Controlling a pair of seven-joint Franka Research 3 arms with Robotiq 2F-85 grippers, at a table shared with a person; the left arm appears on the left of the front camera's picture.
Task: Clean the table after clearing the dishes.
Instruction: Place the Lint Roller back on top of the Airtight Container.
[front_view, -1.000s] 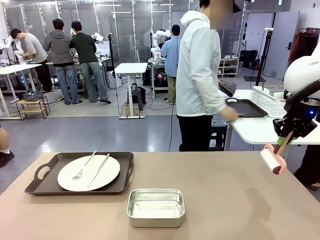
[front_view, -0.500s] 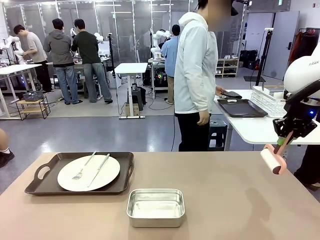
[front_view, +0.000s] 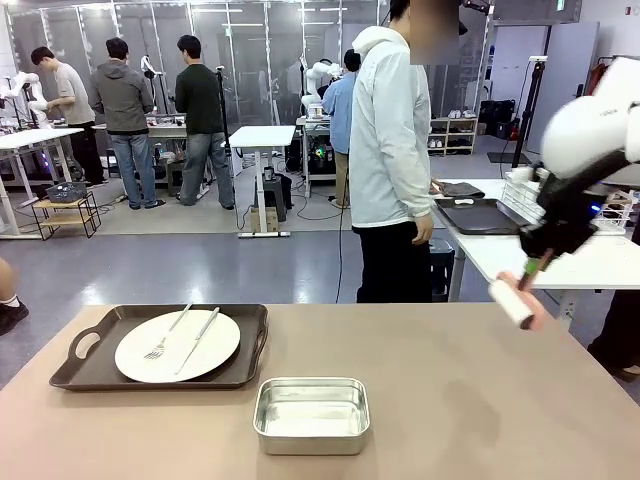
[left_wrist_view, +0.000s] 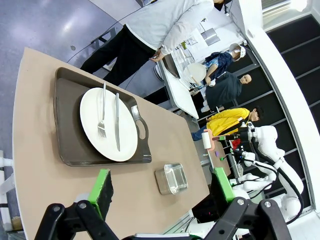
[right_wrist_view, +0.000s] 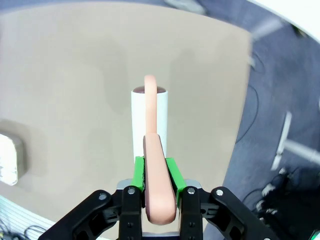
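Observation:
One of the dishes, a white plate (front_view: 177, 345) with a fork and knife, lies on a dark brown tray (front_view: 95, 370) at the left of the beige table (front_view: 450, 400). My right gripper (front_view: 537, 266) hangs above the table's far right corner, shut on the pink handle of a lint roller (front_view: 511, 301) whose white roll points down and left. The right wrist view shows the roller (right_wrist_view: 149, 120) over the tabletop (right_wrist_view: 75, 75), held by the right gripper (right_wrist_view: 155, 176). High above the table, my left gripper (left_wrist_view: 162, 186) stands open, facing the plate (left_wrist_view: 107, 125) and tray (left_wrist_view: 67, 125) from a distance.
A small steel pan (front_view: 311, 415) sits near the front middle of the table. A person in a white jacket (front_view: 390, 150) stands just beyond the far edge. Behind that person is a white side table (front_view: 560, 262) with another dark tray (front_view: 480, 216).
My right arm has swung left and slightly up, carrying the lint roller inward. The person has straightened up from the side table and let the arm hang.

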